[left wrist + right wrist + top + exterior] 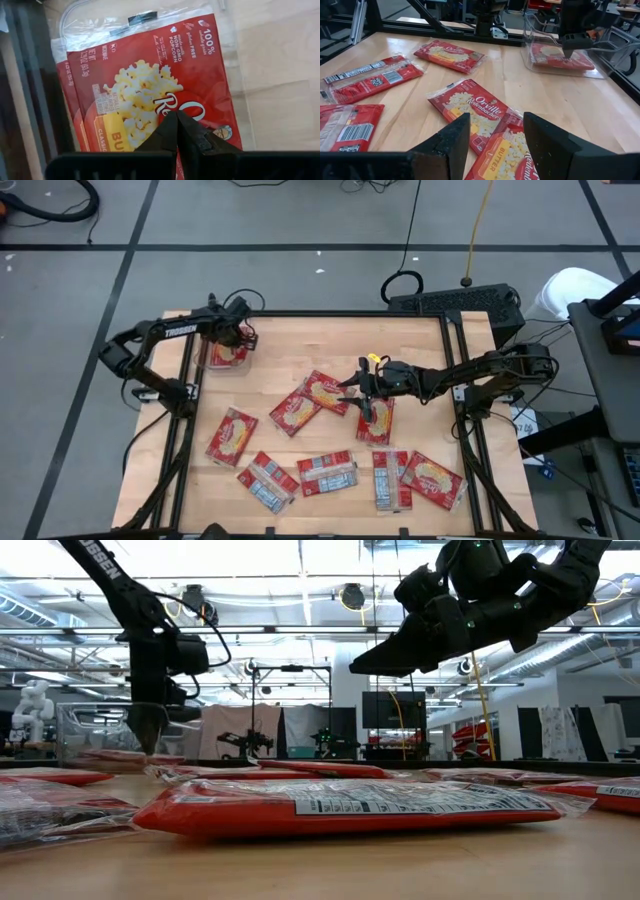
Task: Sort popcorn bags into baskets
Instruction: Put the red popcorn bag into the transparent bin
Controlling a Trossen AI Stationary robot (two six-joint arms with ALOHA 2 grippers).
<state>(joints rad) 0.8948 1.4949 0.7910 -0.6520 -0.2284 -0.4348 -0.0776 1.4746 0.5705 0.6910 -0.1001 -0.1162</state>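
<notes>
Far left, up in the bench's [420, 350] back-left corner: clear basket [226, 354] with red popcorn bags already lying flat inside, top bag [150, 95] picture side up, a second one peeking out beneath it. Left gripper [238, 340] hanging right over that basket, jaws pressed together, empty, tips just above the top bag without clamping anything.

Moving right across the wood: one bag [232, 436] lying alone near the left edge, picture up. Then a label-side-up bag [268, 480] at the front, with another label-side one [327, 474] beside it. Behind those, two picture-up bags [295, 412] and [328, 391] overlapping near the middle.

Middle-right: right gripper [362, 390] hovering well above a picture-up bag [376, 422], jaws standing apart, nothing between them, not touching the packet as far as the low view shows. Wrist view there looking down on that bag and its neighbour [470, 107], partly overlapped.

Front right: a label-side bag [390, 479] and a tilted picture-up bag [433, 479] just beside it, edges touching or overlapping.
</notes>
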